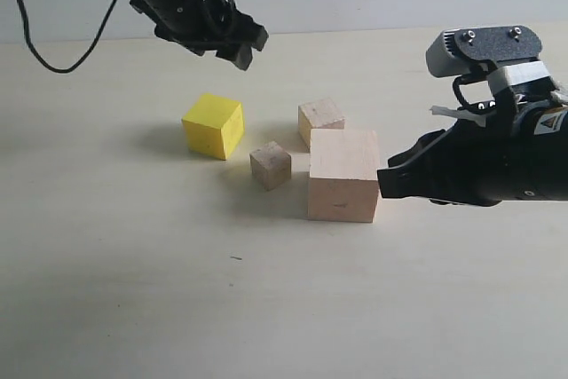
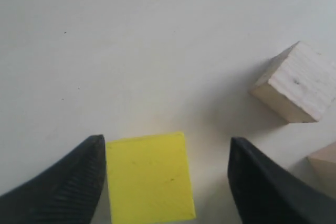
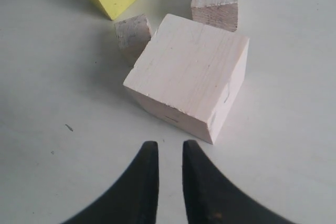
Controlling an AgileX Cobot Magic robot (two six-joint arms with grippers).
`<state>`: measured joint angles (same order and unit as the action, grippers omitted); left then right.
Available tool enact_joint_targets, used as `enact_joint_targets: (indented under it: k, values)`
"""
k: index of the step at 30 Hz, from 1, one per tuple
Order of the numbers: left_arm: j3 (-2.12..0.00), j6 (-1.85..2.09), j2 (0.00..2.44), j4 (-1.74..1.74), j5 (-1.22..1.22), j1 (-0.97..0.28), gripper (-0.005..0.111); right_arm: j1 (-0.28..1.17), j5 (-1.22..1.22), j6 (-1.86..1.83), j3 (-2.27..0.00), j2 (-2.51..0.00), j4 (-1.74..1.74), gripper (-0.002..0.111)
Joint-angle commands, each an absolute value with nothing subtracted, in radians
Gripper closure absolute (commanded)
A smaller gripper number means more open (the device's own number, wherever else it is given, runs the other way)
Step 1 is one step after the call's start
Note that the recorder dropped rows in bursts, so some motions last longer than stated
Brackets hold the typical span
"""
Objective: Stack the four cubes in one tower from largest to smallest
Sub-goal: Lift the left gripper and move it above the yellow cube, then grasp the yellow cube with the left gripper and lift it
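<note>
Left gripper (image 1: 241,49), jaws wide and empty, hangs above the yellow cube (image 1: 214,125), left of the large pale cube (image 1: 343,175); descend centred, square to its faces; right gripper (image 1: 387,182), barely parted, holds nothing.

largest cube (image 1: 343,175) pale | yellow cube (image 1: 214,125) | smaller cube (image 1: 320,120) tan | smallest cube (image 1: 270,166) seemingly tan

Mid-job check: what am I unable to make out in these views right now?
- Left wrist view: the frame edge cuts off part of the yellow cube; another wooden cube is mostly cropped, so which one it is stays unclear.
- Right wrist view: the large pale cube hides part of the smallest tan cube.
- Exterior view: the right gripper meets the large pale cube's outline; actual contact cannot be told.
</note>
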<state>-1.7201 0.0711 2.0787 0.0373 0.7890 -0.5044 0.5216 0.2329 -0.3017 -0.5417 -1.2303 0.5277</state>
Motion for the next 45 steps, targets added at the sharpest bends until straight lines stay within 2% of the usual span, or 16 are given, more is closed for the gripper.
enact_joint_targets:
  k: [1,5,8,27,29,32,37,38,45]
  values:
    - [-1.749,0.07,2.112,-0.071,0.799,-0.509,0.037,0.523,0.234,-0.304,-0.545,-1.233,0.526,0.09]
    - [-1.751,0.033,2.122,-0.095,0.795,-0.511,0.021,0.523,0.234,-0.304,-0.545,-1.233,0.526,0.09]
    - [-1.751,-0.087,2.129,-0.095,0.795,-0.513,0.021,0.523,0.231,-0.304,-0.545,-1.233,0.529,0.09]
    - [-1.751,-0.095,2.242,-0.089,0.864,-0.513,0.022,0.523,0.231,-0.304,-0.545,-1.233,0.531,0.09]
    - [-1.751,-0.117,2.242,-0.09,0.872,-0.513,0.03,0.523,0.231,-0.304,-0.545,-1.233,0.531,0.09]
    - [-1.751,-0.117,2.231,-0.092,0.888,-0.513,0.052,0.523,0.231,-0.304,-0.545,-1.233,0.531,0.09]
    - [-1.751,-0.111,2.188,-0.112,0.904,-0.513,0.101,0.523,0.235,-0.304,-0.545,-1.233,0.531,0.09]
    - [-1.753,-0.109,2.177,-0.117,0.91,-0.513,0.107,0.523,0.235,-0.304,-0.545,-1.233,0.531,0.09]
    - [-1.773,-0.049,2.08,-0.116,1.028,-0.513,0.107,0.517,0.235,-0.304,-0.545,-1.224,0.514,0.09]
